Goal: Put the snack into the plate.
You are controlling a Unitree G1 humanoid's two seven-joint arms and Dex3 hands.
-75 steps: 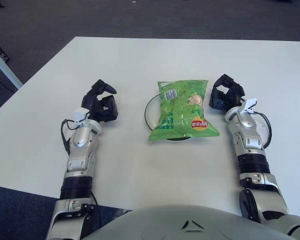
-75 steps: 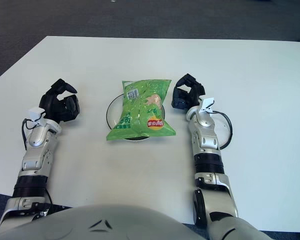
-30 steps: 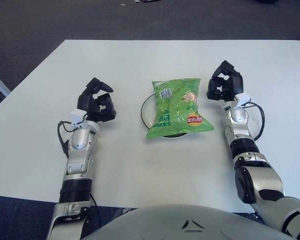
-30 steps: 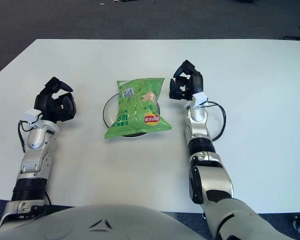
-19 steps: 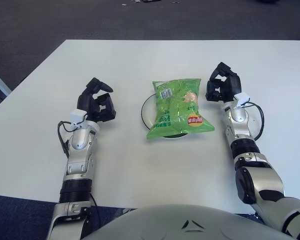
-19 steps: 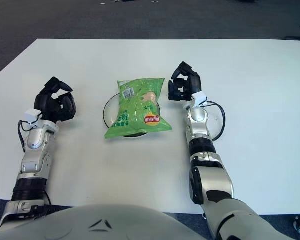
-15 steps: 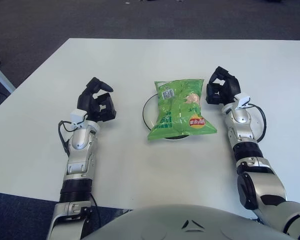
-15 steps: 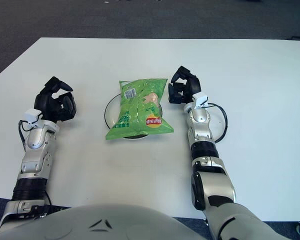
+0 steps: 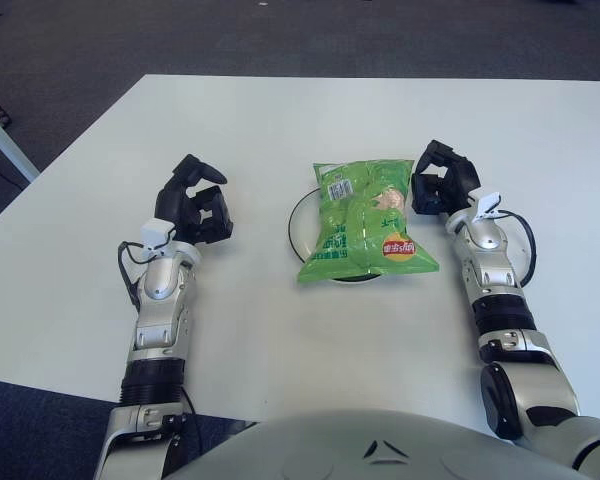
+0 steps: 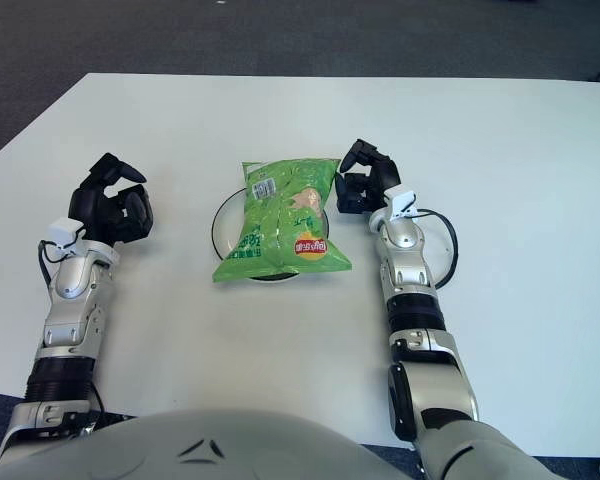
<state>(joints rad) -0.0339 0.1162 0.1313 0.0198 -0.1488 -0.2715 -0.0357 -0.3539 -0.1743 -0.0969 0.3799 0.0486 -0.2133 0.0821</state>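
Note:
A green snack bag [image 9: 365,215] with a red logo lies flat across a white plate with a dark rim [image 9: 294,228] at the table's middle, hiding most of the plate. My right hand [image 9: 437,185] is just beside the bag's upper right corner, fingers loosely curled and holding nothing; I cannot tell whether it touches the bag. My left hand [image 9: 200,198] shows left of the plate, well apart from it, its fingers relaxed and holding nothing.
A black cable loop [image 9: 529,250] lies by my right wrist. The white table [image 9: 280,330] ends close to my body at the front and at the left edge; dark carpet lies beyond. A white furniture leg [image 9: 5,145] stands off the left side.
My right hand has drawn in slightly toward the bag's upper right corner. The bag stays on the plate. The left hand has moved slightly to the left.

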